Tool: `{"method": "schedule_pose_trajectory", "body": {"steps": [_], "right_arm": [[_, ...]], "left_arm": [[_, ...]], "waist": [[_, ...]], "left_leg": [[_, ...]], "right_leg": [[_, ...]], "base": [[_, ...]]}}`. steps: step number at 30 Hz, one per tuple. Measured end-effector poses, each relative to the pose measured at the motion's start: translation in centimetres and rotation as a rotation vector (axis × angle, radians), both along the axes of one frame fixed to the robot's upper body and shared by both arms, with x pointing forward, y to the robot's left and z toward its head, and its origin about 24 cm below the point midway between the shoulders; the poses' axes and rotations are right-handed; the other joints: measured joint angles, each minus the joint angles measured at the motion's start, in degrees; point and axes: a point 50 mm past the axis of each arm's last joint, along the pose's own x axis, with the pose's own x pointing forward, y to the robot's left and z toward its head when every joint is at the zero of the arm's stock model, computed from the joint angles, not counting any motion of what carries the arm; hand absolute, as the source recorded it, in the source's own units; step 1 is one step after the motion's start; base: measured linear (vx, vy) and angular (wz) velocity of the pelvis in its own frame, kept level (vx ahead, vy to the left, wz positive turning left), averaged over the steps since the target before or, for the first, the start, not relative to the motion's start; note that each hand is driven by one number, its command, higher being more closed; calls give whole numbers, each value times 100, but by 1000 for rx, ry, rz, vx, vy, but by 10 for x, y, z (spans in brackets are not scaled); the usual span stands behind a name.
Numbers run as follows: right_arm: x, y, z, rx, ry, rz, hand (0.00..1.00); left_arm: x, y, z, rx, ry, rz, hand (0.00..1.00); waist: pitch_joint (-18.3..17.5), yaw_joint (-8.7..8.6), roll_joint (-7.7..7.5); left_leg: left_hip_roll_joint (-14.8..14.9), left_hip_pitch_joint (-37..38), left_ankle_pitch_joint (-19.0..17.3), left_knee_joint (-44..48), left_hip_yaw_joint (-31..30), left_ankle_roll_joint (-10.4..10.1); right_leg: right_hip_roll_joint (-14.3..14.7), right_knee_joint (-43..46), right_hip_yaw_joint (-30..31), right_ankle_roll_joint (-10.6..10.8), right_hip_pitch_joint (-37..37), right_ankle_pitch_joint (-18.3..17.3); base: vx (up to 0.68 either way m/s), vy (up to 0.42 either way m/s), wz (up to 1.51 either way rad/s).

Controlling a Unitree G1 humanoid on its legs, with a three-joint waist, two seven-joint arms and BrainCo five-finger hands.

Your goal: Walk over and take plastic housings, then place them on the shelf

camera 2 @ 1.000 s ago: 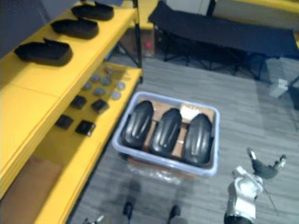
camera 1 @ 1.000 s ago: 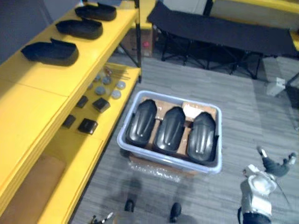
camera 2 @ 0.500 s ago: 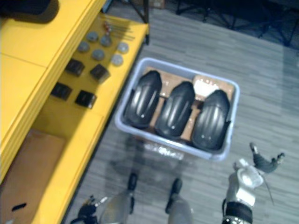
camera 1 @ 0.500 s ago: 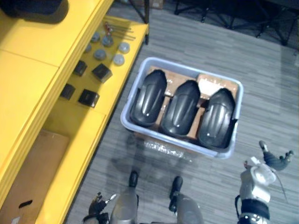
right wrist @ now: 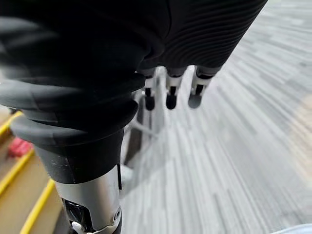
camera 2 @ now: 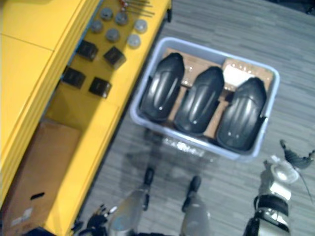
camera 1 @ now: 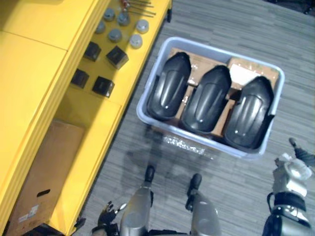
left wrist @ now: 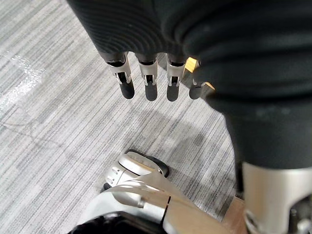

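I read three plastic housings [camera 1: 206, 98] side by side in the grey bin [camera 1: 199, 142], beside the yellow shelf [camera 1: 44, 73] bearing black blocks [camera 1: 117, 56] and discs [camera 1: 114, 34]. My left hand [left wrist: 148, 83] and right hand [right wrist: 170, 95] hang empty, fingers straight

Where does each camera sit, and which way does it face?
Left eye view: on the head, looking down at the bin of plastic housings beside the yellow shelf; right hand at lower right.
Right eye view: beside it on the head, same downward look, same bin and hand.
Left wrist view: on the left wrist, looking along the left hand, fingers straight, to the grey floor.
Right wrist view: on the right wrist, along that hand's straight fingers to the floor.
Shared: the eye views show one scene; the wrist views, the floor.
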Motion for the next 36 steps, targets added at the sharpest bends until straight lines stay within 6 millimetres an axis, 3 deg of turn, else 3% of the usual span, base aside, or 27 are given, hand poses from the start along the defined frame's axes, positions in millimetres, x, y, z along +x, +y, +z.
{"method": "schedule_pose_trajectory", "body": {"steps": [7,10,13,17,29,36], "right_arm": [[11,-11,18,-41,1,35,0],[10,-20,31,-99,-8,24,0],[16,-29,65,-225,-49,27,0],[24,-26,78,-303,-70,81,0],[36,-14,80,-362,-27,216,0],[43,-12,54,-274,100,297,0]], "left_arm": [[1,-5,-1,-27,-4,2,0],[1,-5,-1,-29,-6,-1,0],[1,-5,0,-31,-7,-4,0],[2,-4,0,-19,-8,-37,0],[2,1,2,-7,-21,-51,0],[0,-1,-1,-28,-16,-45,0]], "waist": [[138,-15,153],[139,-37,154],[163,-39,129],[170,-39,117],[254,-53,-29],[253,-50,-27]], "left_leg": [[-7,-86,91,-20,-49,-12],[-24,-157,125,-23,-140,-27],[-18,-181,187,-76,-158,-34],[-19,-173,218,-122,-171,-35],[-25,-189,283,-205,-156,-49],[-50,-379,292,-105,-187,-56]], "right_leg": [[-19,154,18,-1,-133,-58],[-49,332,10,-9,-246,-171],[-53,406,29,-14,-321,-183],[-54,407,32,-16,-321,-183],[-66,442,64,-21,-405,-186],[-94,529,67,-23,-568,-187]], "base": [[-41,-4,3],[-25,-10,14],[-8,-8,4],[0,0,2],[0,0,0],[-5,3,1]]}}
